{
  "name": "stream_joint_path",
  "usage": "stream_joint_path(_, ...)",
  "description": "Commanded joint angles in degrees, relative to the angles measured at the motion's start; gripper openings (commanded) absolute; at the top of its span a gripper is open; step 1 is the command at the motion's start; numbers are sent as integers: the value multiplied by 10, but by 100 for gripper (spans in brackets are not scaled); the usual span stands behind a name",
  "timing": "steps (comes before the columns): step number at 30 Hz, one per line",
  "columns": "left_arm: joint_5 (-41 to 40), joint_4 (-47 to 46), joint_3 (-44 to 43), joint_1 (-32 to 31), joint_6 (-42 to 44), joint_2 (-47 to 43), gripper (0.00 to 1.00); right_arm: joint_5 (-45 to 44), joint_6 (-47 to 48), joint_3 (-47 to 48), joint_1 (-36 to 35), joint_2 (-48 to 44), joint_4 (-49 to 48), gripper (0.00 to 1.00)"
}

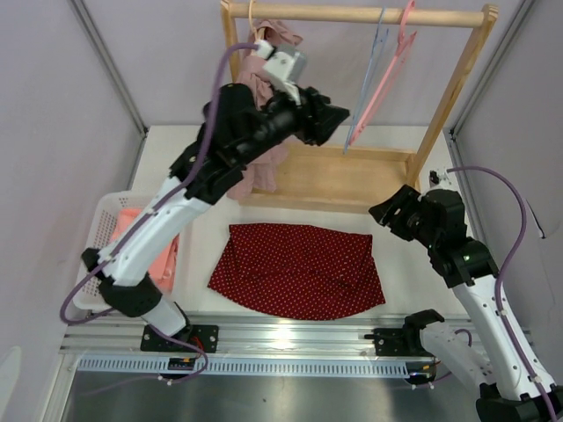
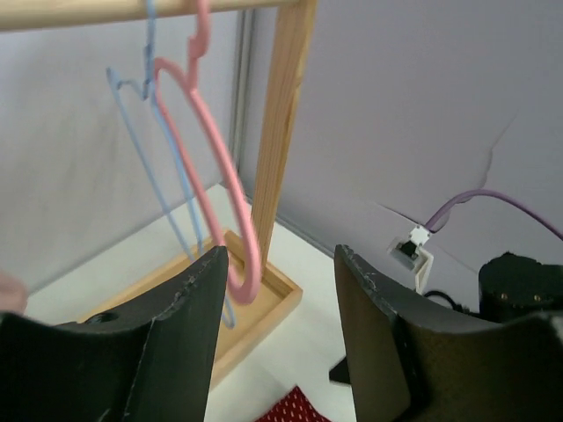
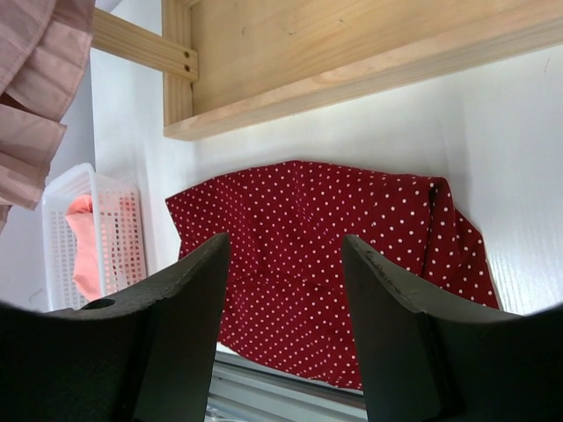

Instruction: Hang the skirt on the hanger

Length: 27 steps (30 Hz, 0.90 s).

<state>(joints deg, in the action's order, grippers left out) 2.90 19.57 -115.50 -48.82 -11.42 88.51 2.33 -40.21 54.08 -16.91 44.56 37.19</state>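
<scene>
From above: the skirt point(image 1: 299, 268) is laid flat before the rack point(image 1: 352, 15), not hung yet. Left wrist: the left claw point(image 2: 281, 264) is held open, empty, near the rack's hanger point(image 2: 207, 167). Right wrist: the right claw point(image 3: 286, 251) is held open, empty.

You can count one red skirt point(image 1: 299, 268) with white dots. You have two empty hangers: one pink hanger point(image 2: 246, 283) and one blue hanger point(image 1: 366, 83). There is one wooden rack point(image 1: 352, 15), and one pink cloth point(image 1: 264, 167) hangs on it. There is one white basket point(image 1: 98, 220) with one orange-pink cloth point(image 1: 127, 220) inside. You have two robot arms, the left arm point(image 1: 176, 211) and the right arm point(image 1: 475, 264).
</scene>
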Motion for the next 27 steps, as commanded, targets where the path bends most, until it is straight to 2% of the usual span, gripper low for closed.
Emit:
stream_joint_path(1, -48, -15, -126, -35, 75, 59, 57, 20, 12, -10, 6, -6, -15, 59)
stream_joint_path(4, -74, -28, -161, -47, 110, 117, 59, 29, 15, -18, 9, -6, -19, 59)
stream_joint_path(9, -73, -56, -202, -47, 148, 188, 61, 42, 23, -26, 13, -5, -19, 59)
stream_joint_path(15, -51, -144, -152, -46, 210, 209, 62, 43, 33, -35, 15, -12, -13, 59)
stream_joint_path(27, -72, -147, -178, -44, 237, 276, 62, 58, 43, -51, 29, -25, -13, 59)
